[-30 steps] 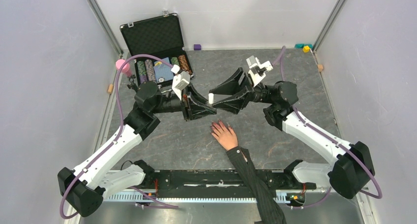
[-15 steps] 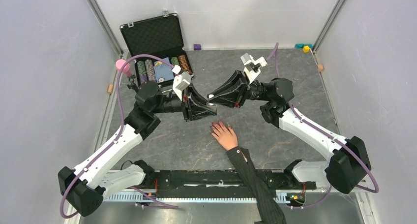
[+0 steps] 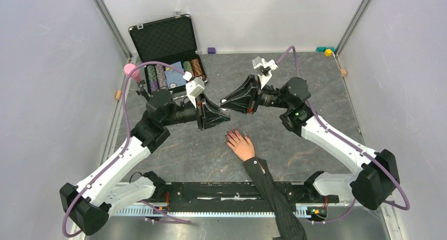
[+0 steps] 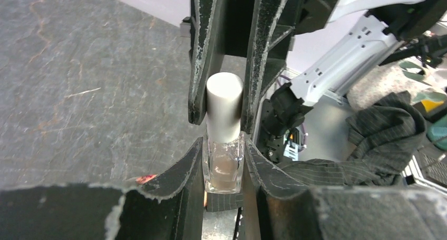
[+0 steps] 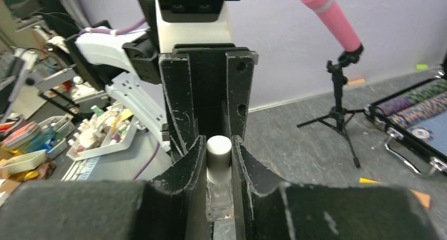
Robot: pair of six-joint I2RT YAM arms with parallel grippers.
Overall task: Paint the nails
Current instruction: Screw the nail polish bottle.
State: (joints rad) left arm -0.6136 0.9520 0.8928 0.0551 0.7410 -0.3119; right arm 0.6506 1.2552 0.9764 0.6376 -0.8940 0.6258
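Observation:
A small clear bottle (image 4: 224, 169) with a white cap (image 4: 224, 105) stands upright above the middle of the table. My left gripper (image 4: 224, 155) is shut on its glass body. My right gripper (image 5: 217, 145) reaches in from the opposite side, and its fingers (image 4: 197, 55) press against both sides of the cap (image 5: 219, 151). In the top view the two grippers (image 3: 217, 115) (image 3: 225, 102) meet just beyond a pale hand (image 3: 241, 145) lying flat on the table. The nails (image 3: 232, 135) are reddish-pink and point toward the grippers. One nail (image 4: 145, 179) shows beside my left finger.
An open black case (image 3: 163, 39) with poker chips sits at the back left, and a pink-topped stand (image 3: 130, 70) is beside it. Small blocks (image 3: 211, 50) (image 3: 328, 52) lie along the back wall. The pinstriped sleeve (image 3: 271, 190) crosses the near edge.
My right gripper has moved left onto the bottle and closed from part open onto the cap. The left gripper keeps hold of the bottle, and the hand has not moved.

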